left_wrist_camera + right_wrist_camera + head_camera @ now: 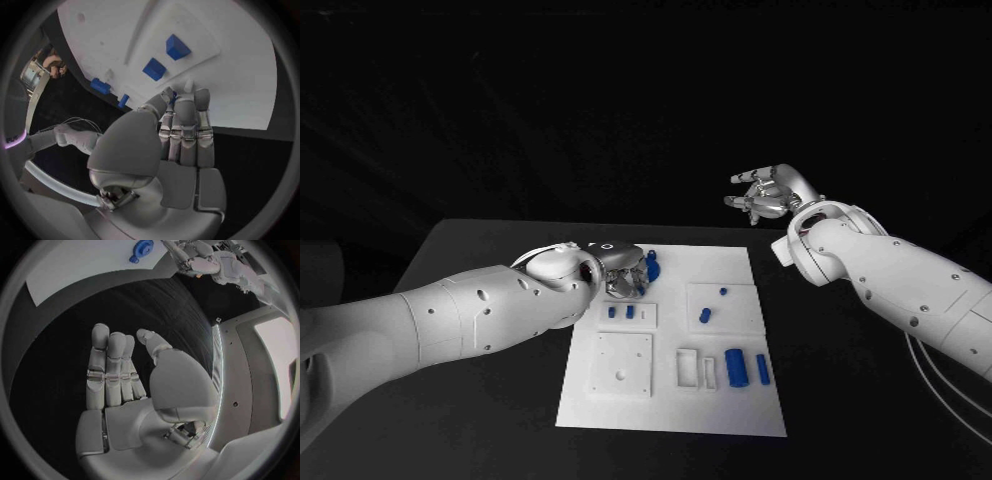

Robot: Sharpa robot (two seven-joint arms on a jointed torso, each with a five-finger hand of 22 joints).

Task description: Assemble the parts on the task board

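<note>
Left hand (623, 276) down over the far left part of the board (733, 400), fingers (185, 120) bent and pinched against the thumb, tips right at the plate surface; cannot tell if it has hold of anything. Blue part (652, 265) just beside that hand. Two small blue parts (620, 312) near it on the board, more blue parts (746, 368) beside the near right trays. Right hand (769, 196) raised beyond the board's far right corner, fingers loosely apart, holding nothing
</note>
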